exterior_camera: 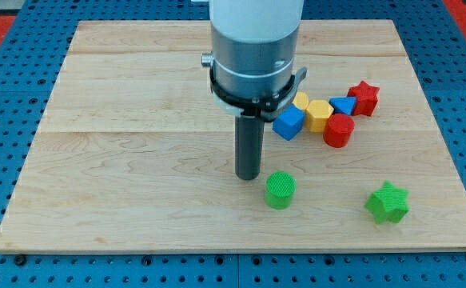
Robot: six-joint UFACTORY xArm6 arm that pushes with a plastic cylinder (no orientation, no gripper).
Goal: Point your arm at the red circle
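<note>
The red circle block (338,130) is a short red cylinder at the view's right, in a cluster of blocks. My tip (247,176) is at the end of the dark rod, touching the board near the middle, to the left of and below the red circle. The tip stands just left of a green circle block (280,190). The red circle touches a yellow hexagon block (320,115) on its upper left.
A blue cube (288,122), a yellow block (300,101) partly hidden by the arm, a small blue block (344,105) and a red star (364,98) make up the cluster. A green star (388,202) lies at lower right. The wooden board (137,144) rests on a blue grid.
</note>
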